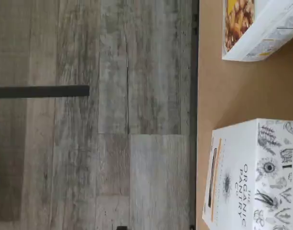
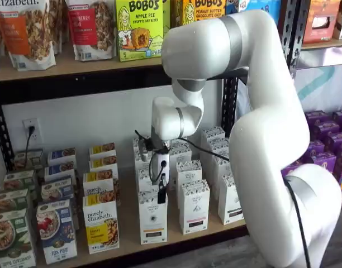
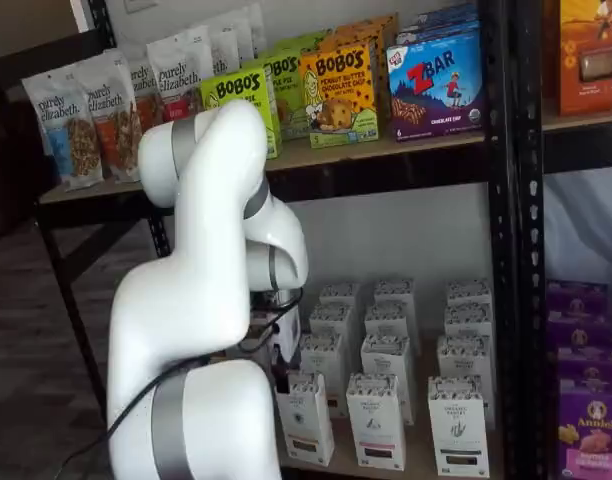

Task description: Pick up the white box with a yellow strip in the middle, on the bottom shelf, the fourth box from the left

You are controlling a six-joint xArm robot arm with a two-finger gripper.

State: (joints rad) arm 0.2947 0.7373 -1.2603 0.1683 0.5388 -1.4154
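The white box (image 2: 152,218) — a tall, narrow matte carton with a black botanical-print top band — stands at the front edge of the bottom shelf (image 2: 176,241), a tan board with a black rail. The end effector (image 2: 161,196) hangs just above the carton's top; whether its black fingers are spread cannot be told. Close up, the carton (image 1: 254,175) shows its thin yellow strip.

white box (image 2: 153,219): white carton, black botanical-speckled top band, yellow-gold strip, dark label
bottom shelf (image 2: 176,239): tan wood, black front rail
gripper (image 2: 161,195): white body, black fingers
purely elizabeth box (image 2: 101,223): white, yellow panel
floor (image 1: 89,143): grey weathered planks
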